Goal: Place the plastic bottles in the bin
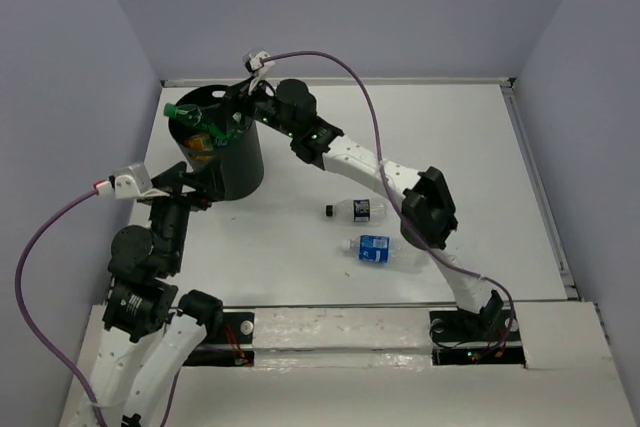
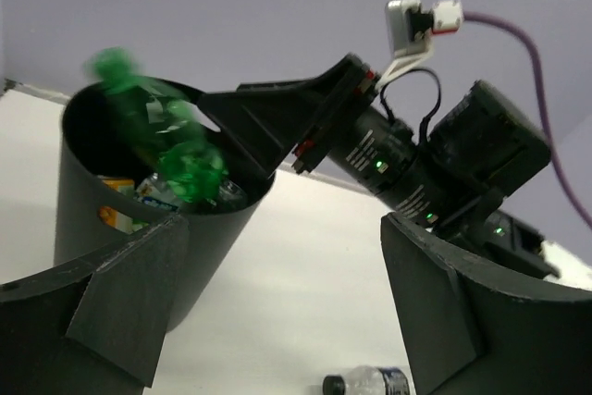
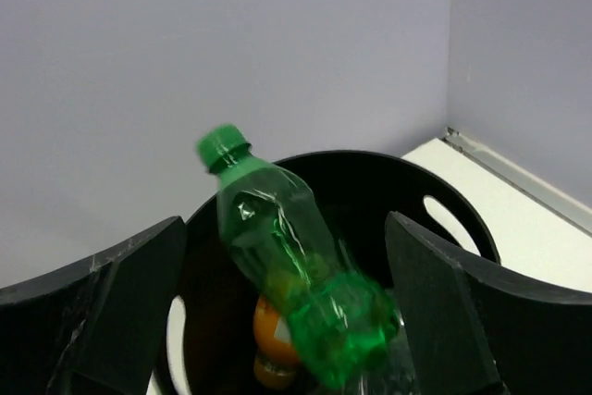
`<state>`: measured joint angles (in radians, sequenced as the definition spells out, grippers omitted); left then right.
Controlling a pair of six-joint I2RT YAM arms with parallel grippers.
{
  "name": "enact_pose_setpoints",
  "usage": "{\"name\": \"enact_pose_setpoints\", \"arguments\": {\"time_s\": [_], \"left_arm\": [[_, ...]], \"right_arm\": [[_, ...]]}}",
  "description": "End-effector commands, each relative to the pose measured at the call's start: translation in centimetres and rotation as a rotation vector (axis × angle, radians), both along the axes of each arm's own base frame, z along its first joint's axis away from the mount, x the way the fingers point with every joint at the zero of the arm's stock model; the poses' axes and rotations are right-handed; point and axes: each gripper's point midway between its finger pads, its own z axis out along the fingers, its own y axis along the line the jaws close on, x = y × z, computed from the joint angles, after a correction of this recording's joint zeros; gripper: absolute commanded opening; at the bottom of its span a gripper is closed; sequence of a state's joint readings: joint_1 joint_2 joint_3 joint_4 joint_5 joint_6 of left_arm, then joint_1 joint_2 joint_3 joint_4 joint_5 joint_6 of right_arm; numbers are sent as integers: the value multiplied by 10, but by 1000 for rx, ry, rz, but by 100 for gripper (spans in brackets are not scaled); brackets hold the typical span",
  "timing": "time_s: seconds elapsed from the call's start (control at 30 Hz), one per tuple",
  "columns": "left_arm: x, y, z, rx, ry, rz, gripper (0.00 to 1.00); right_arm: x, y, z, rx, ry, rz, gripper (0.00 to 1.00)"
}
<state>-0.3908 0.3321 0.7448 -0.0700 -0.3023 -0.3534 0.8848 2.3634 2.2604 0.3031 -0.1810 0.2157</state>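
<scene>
The black bin [image 1: 238, 165] stands at the back left. My right gripper [image 1: 226, 113] hovers over its mouth with jaws wide open. A green bottle [image 3: 282, 247] lies tilted between the open fingers without touching them, cap up and its lower end blurred, above the bin's rim [image 3: 370, 162]. It also shows in the top view [image 1: 193, 115] and the left wrist view [image 2: 162, 141]. An orange bottle [image 3: 273, 332] lies inside the bin. My left gripper [image 1: 190, 185] is open and empty by the bin's near side. Two clear bottles lie on the table, one black-labelled [image 1: 358, 210], one blue-labelled [image 1: 377, 248].
The white table [image 1: 450, 147] is walled by grey panels at the back and both sides. The right arm [image 1: 400, 187] stretches diagonally across the table above the two lying bottles. The black-capped bottle shows low in the left wrist view [image 2: 370, 382].
</scene>
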Motion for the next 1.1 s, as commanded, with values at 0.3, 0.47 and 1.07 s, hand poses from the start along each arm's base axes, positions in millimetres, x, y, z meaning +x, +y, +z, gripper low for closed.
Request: {"name": "enact_pose_setpoints", "arguments": {"time_s": [0.3,0.47,1.07], "left_arm": [[14,-159,-44,169,168,-714,90],[19,-226,-95,368,388,-752,89],[60,-337,-228,1049,435,-803,99]], "right_arm": [[-64,-273,0,13,207,-461,75],[-107,-365,-110,-88,394,-679,70],[-203,-477,-152,107,536,-851,68]]}}
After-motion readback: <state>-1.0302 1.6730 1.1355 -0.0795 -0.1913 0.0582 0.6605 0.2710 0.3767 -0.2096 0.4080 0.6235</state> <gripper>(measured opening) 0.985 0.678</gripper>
